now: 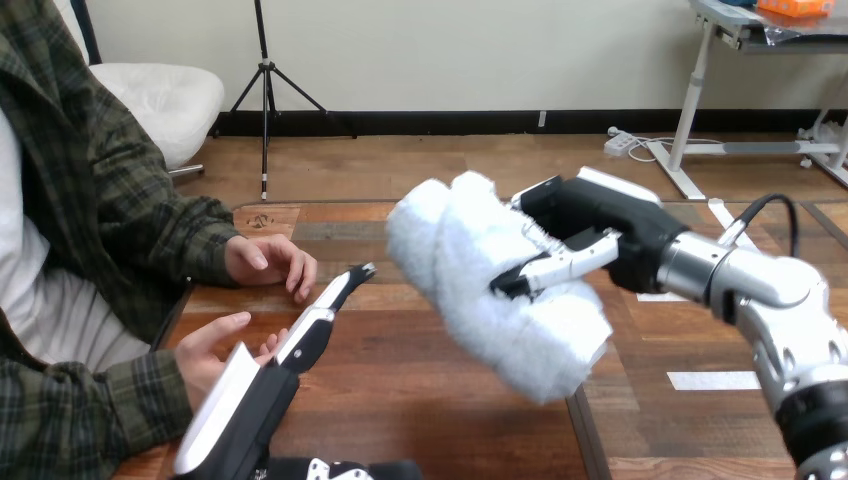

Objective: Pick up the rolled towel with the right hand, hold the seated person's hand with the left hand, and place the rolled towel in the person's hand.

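head view: the rolled towel (480,290) is up off the table (400,400), hanging in the air over its middle, a little right of centre. the right hand (590,225) comes in from the right and is clenched round the roll, with its fingers (562,263) wrapped across the front and pressing into the pile. so the pick-up reads as done.

it's a thick white roll, fluffy and soft-looking. it sits tilted, upper end far and left, lower end nearer and right. the upper end bulges into two rounded lobes with a crease between them. it dents where the grip bites, so i'd expect it to squash rather than slip.

out to the left, the person's near hand (212,348) lies palm up at the table's left edge, well apart from the towel. the left hand (250,410) reaches up from the near edge just beside it, released, its fingers (320,325) straight and pointing far and right. it overlaps the person's fingertips, but nothing is curled round them, and i cannot tell whether the two touch. so the holding step looks approached, not made.

the person's far hand (270,262) rests palm down on the table, farther back.

left to do, by my reckoning: close the left hand on that near hand, carry the towel leftward and down, and set it in the palm.
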Robot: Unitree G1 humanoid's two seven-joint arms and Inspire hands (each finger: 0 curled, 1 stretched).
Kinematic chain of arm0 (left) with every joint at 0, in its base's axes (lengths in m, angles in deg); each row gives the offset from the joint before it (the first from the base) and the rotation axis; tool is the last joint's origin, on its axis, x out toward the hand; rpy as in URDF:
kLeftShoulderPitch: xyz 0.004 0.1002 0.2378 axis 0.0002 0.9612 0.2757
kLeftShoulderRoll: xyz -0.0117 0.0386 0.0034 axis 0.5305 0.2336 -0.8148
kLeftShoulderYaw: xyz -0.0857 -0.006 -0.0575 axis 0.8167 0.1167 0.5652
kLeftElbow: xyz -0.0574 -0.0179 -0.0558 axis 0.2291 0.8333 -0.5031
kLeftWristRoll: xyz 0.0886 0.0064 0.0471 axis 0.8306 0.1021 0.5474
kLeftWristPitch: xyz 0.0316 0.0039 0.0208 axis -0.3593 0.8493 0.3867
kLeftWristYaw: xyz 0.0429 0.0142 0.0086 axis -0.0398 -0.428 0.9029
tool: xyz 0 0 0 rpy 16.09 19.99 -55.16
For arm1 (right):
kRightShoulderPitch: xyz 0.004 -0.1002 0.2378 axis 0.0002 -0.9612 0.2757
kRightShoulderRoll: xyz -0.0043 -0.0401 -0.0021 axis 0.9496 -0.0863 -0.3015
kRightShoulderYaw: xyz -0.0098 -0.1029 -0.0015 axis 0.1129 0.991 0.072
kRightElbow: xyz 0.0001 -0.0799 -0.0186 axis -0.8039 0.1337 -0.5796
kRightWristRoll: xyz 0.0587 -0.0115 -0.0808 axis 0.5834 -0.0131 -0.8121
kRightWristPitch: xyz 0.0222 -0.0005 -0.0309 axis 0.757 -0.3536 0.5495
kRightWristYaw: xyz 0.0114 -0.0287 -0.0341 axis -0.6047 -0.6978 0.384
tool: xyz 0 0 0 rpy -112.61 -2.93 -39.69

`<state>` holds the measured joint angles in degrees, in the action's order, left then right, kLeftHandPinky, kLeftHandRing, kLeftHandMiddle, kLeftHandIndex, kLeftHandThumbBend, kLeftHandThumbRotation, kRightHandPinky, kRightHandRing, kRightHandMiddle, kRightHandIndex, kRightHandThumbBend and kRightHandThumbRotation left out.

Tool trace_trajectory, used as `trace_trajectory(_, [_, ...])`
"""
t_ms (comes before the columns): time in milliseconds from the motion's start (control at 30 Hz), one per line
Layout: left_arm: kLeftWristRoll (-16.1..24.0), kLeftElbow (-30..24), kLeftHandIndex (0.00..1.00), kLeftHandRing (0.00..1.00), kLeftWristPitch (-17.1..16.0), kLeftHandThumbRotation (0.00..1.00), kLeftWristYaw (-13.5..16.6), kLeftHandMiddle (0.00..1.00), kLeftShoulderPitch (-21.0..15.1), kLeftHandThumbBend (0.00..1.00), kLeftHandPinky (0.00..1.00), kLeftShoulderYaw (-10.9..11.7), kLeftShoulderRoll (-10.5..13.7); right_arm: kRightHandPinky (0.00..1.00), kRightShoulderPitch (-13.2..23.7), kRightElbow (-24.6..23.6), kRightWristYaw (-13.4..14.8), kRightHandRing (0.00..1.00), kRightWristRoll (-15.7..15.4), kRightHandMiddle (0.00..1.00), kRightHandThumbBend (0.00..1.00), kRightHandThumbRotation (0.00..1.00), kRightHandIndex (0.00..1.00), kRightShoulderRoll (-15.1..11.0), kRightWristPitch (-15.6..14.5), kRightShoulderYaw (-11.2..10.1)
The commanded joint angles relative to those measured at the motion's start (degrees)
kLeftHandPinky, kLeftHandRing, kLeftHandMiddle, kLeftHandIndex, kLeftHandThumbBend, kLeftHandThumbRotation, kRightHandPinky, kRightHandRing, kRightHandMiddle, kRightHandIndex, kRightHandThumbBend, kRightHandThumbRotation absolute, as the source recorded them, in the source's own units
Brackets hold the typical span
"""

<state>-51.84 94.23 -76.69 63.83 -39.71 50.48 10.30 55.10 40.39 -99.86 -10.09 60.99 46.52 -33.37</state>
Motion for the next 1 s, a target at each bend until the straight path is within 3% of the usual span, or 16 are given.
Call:
trace_trajectory(0, [6.52,-8.38,0.94,0.90,0.20,0.62,3.35,0.93,-1.43,1.00,0.80,2.99,1.26,0.07,0.95,-6.60,0.43,0.12,2.71,0.18,0.76,0.00,0.24,2.25,1.05,-1.52])
trace_trajectory(200, [12.56,-13.65,0.95,0.90,3.24,0.61,5.00,0.94,-0.57,1.00,0.84,4.99,2.37,0.07,-0.62,-9.93,1.01,0.11,2.43,0.18,0.76,0.00,0.25,3.24,0.08,-0.91])
trace_trajectory(467, [13.47,-19.22,0.97,0.95,8.69,0.57,4.05,0.97,0.03,1.00,0.92,6.97,5.12,0.07,-2.24,-12.54,0.84,0.11,2.58,0.17,0.74,0.00,0.23,4.53,-0.91,-0.63])
trace_trajectory(967, [15.14,-23.44,0.94,0.93,16.35,0.52,4.02,0.94,-2.35,1.00,0.87,11.30,11.84,0.07,-4.67,-14.69,0.78,0.11,2.41,0.17,0.77,0.00,0.23,5.26,-1.94,-0.43])
